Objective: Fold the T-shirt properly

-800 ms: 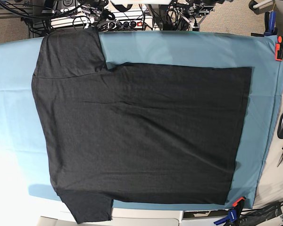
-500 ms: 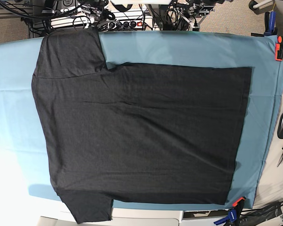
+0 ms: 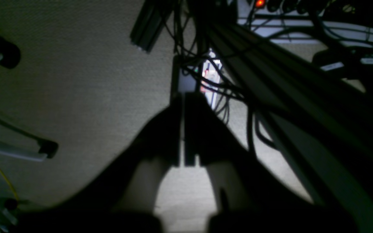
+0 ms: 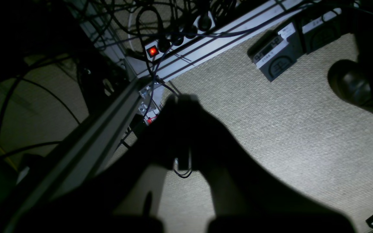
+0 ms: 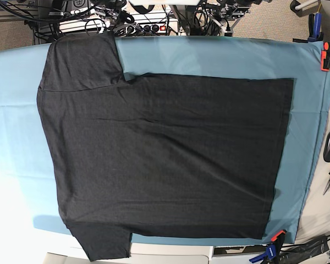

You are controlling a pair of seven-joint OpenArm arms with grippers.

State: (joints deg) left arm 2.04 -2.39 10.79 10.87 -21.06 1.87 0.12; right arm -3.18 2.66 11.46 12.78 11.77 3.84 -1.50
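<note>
Nothing is seen to have moved since the earlier base frames: the T-shirt (image 5: pixel 165 159) lies as it lay, spread flat and unfolded across the teal table cloth (image 5: pixel 220 55), its two sleeves pointing to the far left and near left corners and its hem toward the right edge. No fold can be made out, so the whole task is judged to be left undone. Neither arm is shown over the table. The left gripper (image 3: pixel 184 129) and the right gripper (image 4: pixel 181 136) are each seen by their wrist cameras with jaws pressed together on nothing, hung over the carpeted floor (image 4: pixel 270 129) beside cables (image 3: pixel 206 48) and the frame, well apart from the garment.
</note>
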